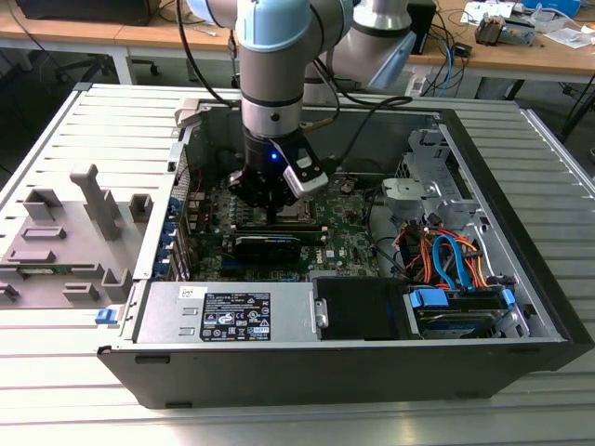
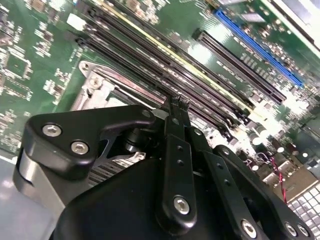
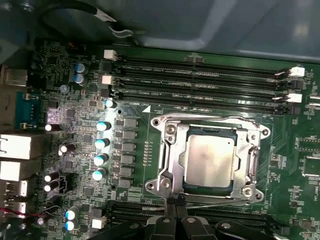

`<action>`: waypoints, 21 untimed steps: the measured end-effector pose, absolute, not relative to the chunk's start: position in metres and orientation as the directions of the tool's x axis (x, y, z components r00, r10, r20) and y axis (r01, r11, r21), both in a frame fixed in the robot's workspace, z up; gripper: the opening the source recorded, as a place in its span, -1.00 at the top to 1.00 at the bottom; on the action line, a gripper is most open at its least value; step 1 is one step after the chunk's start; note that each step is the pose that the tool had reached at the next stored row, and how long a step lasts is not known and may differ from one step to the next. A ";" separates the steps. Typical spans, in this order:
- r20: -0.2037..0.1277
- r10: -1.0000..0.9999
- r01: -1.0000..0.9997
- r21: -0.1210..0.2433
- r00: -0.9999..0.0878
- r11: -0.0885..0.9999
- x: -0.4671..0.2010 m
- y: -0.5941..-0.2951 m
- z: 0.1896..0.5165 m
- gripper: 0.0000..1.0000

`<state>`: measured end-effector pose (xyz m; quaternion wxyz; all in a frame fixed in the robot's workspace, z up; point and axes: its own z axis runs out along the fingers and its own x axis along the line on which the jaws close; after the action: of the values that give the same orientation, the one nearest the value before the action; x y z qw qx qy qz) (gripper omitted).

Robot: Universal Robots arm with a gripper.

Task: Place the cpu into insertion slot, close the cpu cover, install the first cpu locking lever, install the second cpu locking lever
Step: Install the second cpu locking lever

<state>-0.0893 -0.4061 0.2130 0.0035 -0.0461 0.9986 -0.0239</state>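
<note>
The cpu (image 3: 209, 157) lies flat in its socket on the green motherboard, its pale metal top showing through the window of the cpu cover (image 3: 172, 150). The cover is down over it. One thin lever rod (image 3: 220, 201) runs along the socket edge nearest my fingers, and another wire lever (image 3: 200, 120) follows the opposite edge. My gripper (image 3: 175, 202) has its fingers pressed together, with the tips right at the end of the near lever rod. The second wrist view shows the gripper (image 2: 176, 102) shut just off the socket frame (image 2: 100, 82). In the exterior view the gripper (image 1: 272, 209) hangs low inside the open computer case.
Black memory slots (image 3: 200, 75) run on both sides of the socket, and upright capacitors (image 3: 101, 142) stand beside it. The case walls (image 1: 521, 279), a power supply (image 1: 232, 311), and orange and blue cables (image 1: 446, 255) surround the board. A grey fixture (image 1: 65, 232) sits on the exterior view's left.
</note>
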 end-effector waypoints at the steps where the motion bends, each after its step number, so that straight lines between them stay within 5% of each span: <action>1: -0.005 -0.092 -0.092 -0.048 -0.996 0.995 -0.091 -0.406 0.213 0.78; 21: -0.004 -0.096 -0.096 -0.048 -0.995 0.994 -0.112 -0.403 0.206 0.78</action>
<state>-0.1117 -0.4032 0.2064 0.0033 -0.0482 0.9985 -0.0239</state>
